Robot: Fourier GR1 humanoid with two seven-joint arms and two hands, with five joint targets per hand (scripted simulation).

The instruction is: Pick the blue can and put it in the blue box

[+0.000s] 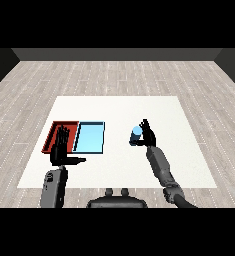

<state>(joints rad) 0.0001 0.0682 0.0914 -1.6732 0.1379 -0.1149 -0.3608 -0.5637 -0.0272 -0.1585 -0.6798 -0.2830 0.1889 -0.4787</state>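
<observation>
Two shallow trays lie side by side at the left of the white surface (119, 107), their long edges touching. The red tray (54, 131) is the outer one on the left, and the light blue tray (91, 136) sits just to its right. The blue tray's floor shows nothing on it. Much of the red tray is covered by the left hand (61, 145), so what lies under that hand cannot be told; the visible part of its floor shows nothing.

The left hand rests over the red tray with its fingers straight and pointing away, the thumb stretched out to the right along the surface below the blue tray's near edge. It holds nothing.

The blue can (135, 135) is well to the right of both trays, near the middle of the surface. It stands upright beside the right hand (148, 136), whose fingers are open to its right and not yet round it. Whether the can touches the surface or is lifted off it cannot be told.
</observation>
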